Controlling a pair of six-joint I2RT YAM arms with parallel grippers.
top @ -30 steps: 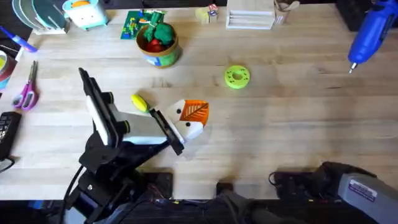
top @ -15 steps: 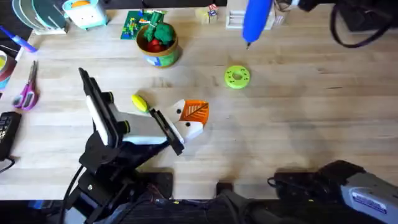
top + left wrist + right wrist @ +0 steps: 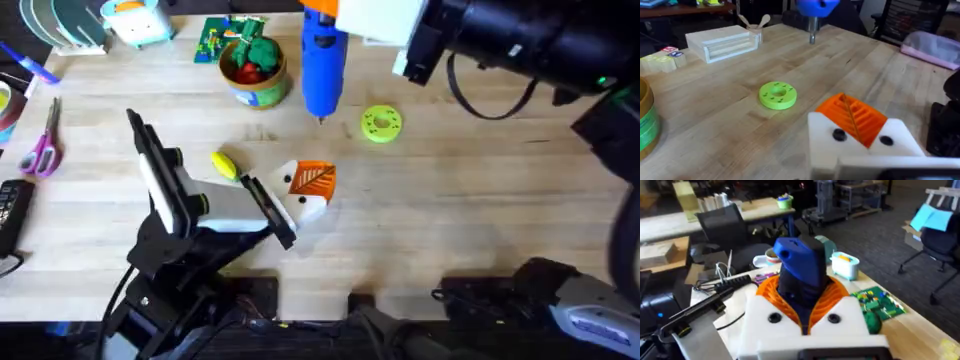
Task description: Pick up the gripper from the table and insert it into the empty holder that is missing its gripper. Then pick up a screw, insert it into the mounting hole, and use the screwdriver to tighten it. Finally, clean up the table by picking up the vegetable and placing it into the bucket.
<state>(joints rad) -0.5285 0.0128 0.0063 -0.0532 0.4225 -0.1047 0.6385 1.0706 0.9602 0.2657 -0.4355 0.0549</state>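
Overhead: right arm reaches across w/ the screwdriver [image 3: 322, 62] hanging tip-down, long axis near vertical, its thin tip well above bare table between the bucket [image 3: 254, 75] and the lime-green disc [image 3: 380, 124]. Right gripper [image 3: 802, 305] is clamped on it; the wrist cam shows the orange ribbed pads hugging the blue body both sides, firm grasp by the look of it.

Key relation: the holder [image 3: 308, 205] w/ the orange gripper [image 3: 314, 179] seated in it lies toward the arm bases from that tip, near but clearly apart. So the driver, I'd say, needs to come back toward the bases and then down onto the mounting hole. Can't tell whether a screw sits in the hole.

Left gripper [image 3: 860, 150] has the holder as part of itself; can't tell how wide its fingers are. Vegetable [image 3: 225, 165] lies just beside the left arm, not yet in the bucket.
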